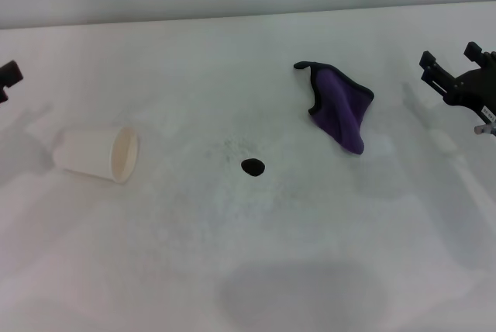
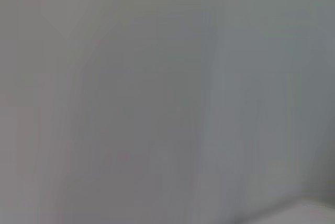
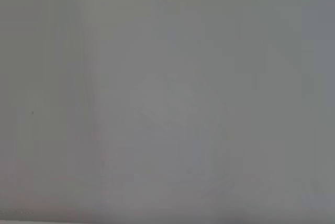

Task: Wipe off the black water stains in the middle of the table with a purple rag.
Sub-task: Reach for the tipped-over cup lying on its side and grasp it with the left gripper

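Nearest, black water stains (image 1: 253, 167) form one small oval mid-table (image 1: 155, 270), long axis left-right, while the crumpled purple rag (image 1: 341, 107) lies beyond, rightward, stretching far-left to near-right; right gripper (image 1: 453, 70) fingers apart, left gripper (image 1: 8, 77) fingers untellable.

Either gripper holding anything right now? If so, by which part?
Nothing held. The right gripper is open at the table's right edge, clear of the purple rag; the left gripper sits far left, nothing visible in it.
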